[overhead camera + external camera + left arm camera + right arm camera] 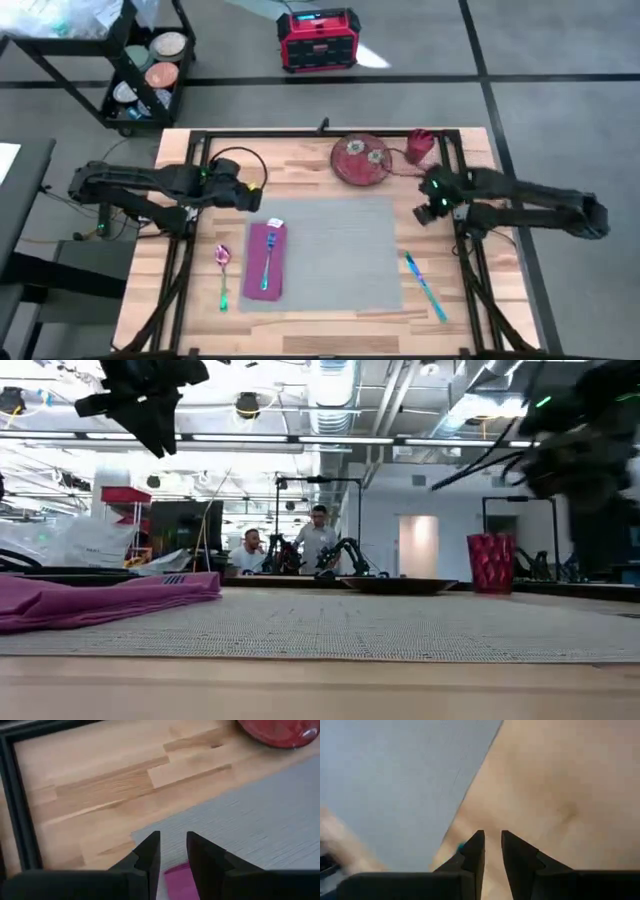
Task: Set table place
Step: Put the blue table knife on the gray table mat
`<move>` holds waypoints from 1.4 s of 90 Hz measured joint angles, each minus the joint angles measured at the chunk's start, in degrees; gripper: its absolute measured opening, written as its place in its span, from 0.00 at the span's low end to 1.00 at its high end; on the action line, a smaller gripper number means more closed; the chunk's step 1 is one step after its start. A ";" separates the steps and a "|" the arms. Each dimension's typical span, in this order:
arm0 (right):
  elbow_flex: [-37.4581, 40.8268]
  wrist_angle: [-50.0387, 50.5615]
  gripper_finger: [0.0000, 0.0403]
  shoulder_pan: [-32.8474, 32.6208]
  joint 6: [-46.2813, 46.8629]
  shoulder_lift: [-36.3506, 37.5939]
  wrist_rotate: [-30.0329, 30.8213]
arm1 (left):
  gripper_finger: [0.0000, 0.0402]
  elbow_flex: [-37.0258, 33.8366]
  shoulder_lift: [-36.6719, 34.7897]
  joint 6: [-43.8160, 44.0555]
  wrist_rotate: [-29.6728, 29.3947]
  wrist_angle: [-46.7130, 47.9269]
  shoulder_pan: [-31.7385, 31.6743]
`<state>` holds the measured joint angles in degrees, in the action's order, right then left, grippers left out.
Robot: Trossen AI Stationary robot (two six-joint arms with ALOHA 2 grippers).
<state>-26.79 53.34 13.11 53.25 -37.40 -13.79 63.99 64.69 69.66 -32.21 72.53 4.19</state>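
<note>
One grey placemat (325, 250) lies flat at the middle of the table (300, 170), with the magenta napkin (266, 262) on its left edge and a fork (268, 258) on top, so that side looks laid. I read the spoon (222, 268) left of the napkin and the knife (425, 285) right of the mat as placed. Red plate (360, 160) and cup (420, 146) sit beyond the mat's far edge, probably next. Left gripper (173, 851) hangs over the mat's far-left corner, right gripper (490, 851) over its right edge; both nearly closed, gripping nothing
</note>
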 joint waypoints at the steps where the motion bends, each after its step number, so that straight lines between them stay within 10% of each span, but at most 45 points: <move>1: 0.27 0.04 0.13 -1.37 1.66 0.70 0.61 | 0.20 0.00 0.01 -0.01 0.00 0.00 0.00; 18: 2.21 -2.73 0.09 -23.16 23.51 2.65 11.29 | 0.20 -0.07 1.23 -2.39 0.02 -0.78 0.00; 56: 2.87 -26.37 0.00 -55.44 53.93 -22.27 20.07 | 0.20 -0.02 2.01 -5.03 0.63 -2.97 0.00; 86: -4.98 -18.18 0.00 -66.58 68.98 -32.85 22.50 | 0.20 -0.02 2.07 -7.10 0.68 -3.52 0.00; 126: -11.40 -20.67 0.00 -69.58 67.87 -40.66 9.73 | 0.20 -0.02 2.07 -7.49 3.52 -4.59 0.06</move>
<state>-38.19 32.67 -56.48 121.13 -78.06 -4.06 63.96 66.76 62.17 -28.69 67.94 4.25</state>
